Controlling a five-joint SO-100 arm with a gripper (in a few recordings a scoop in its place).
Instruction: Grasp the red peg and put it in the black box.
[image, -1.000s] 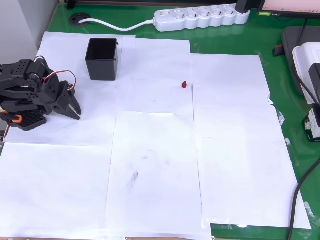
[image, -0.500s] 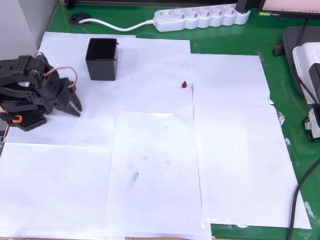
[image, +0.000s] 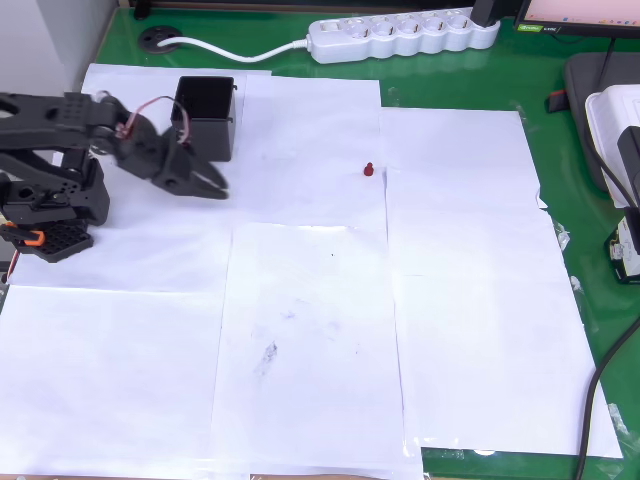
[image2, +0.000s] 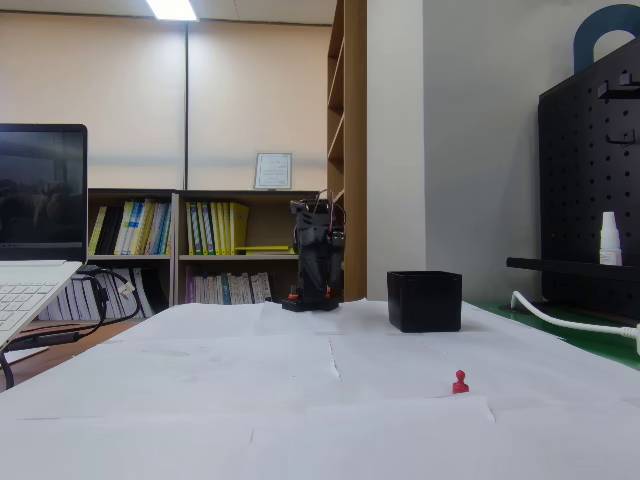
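- Black two-finger hand (image: 205, 183) hangs just below and in front of the small square black plastic box (image: 205, 117) in the overhead view, its dark pointed fingers (image: 212, 187) aimed right, toward the middle of the paper.
- The fingers are slightly parted; a narrow gap of white paper shows between them.
- Black jointed arm (image: 70, 125) reaches rightward from its base, left of the box; red and white wires loop over its wrist.
- Tiny dark-red plastic peg with a knob head (image: 368, 169) stands upright on the white paper sheets (image: 310, 330), well to the right of the box and clear of the hand.
- From the low fixed view the peg (image2: 460, 382) stands nearer the camera than the box (image2: 425, 300), with the arm (image2: 316, 262) behind and left of the box.
- White paper covers most of the green bench (image: 560, 170); a white power strip (image: 405, 34) lies beyond the box along the far edge.
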